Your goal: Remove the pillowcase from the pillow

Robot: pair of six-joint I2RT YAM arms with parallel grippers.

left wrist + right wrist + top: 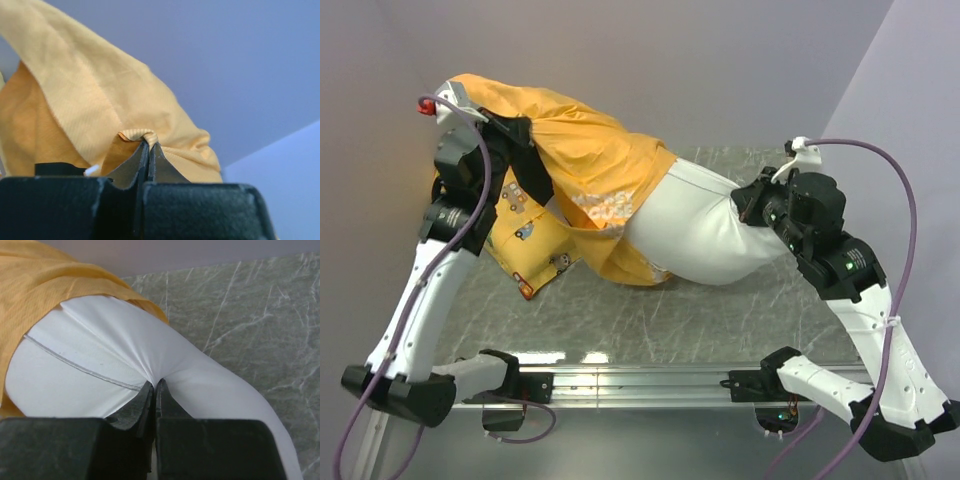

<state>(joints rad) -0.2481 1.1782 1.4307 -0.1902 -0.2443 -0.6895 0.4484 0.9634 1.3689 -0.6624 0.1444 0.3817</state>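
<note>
Grey-green marbled table (pixel 720 330) against pale lilac walls. My left claw (pixel 148 144) is clenched on a fold of the large orange cloth pillowcase (pixel 600 160), held high at far left so the cover can peel away. My right claw (pixel 155 386) pinches the plump white oblong pillow (pixel 705 235) at its bared right end, holding it up well above the table. Roughly half the pillow is out, I judge.

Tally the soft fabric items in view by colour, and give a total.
Orange: 1, the large orange cloth pillowcase
White: 1, the plump white oblong pillow
Yellow: 1, the small yellow vehicle-print cushion
Total: 3
</note>
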